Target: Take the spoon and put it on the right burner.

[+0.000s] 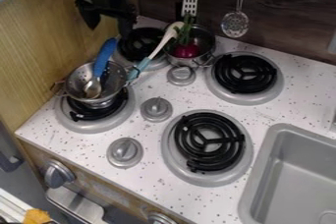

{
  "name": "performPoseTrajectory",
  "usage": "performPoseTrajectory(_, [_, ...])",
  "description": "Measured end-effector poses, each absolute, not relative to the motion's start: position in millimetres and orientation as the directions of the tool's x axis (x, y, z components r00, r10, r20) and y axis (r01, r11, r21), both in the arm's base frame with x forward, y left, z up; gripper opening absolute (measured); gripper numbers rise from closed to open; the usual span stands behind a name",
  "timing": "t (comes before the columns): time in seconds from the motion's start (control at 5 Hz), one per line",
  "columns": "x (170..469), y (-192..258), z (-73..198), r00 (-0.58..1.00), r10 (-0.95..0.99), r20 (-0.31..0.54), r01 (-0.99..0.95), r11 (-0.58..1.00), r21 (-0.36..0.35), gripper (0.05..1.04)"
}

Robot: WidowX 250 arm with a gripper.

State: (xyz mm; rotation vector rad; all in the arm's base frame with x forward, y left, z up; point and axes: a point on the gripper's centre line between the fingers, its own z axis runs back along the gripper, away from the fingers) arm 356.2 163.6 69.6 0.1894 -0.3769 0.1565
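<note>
Blue-handled spoon (99, 67) is leaning in the colander (76, 76) over the front-left burner (94, 125); the black pincer (108, 21) is hanging behind it, released and gaping.

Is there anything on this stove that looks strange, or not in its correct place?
Nothing looks spilled or broken. The one oddity is the teal-handled utensil, which lies aslant, its pale head by the pot and its handle end by the colander, as if left there casually.
</note>
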Motion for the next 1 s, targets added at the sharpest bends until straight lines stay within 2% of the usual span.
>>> performPoseTrajectory(0.8, [361, 175, 26, 0.924, 0.078, 0.374, -0.137, 0.982, 0.133, 0.999])
performPoseTrajectory(1.0, [363, 181, 28, 0.917, 0.094, 0.388, -0.156, 0.979, 0.132, 0.999])
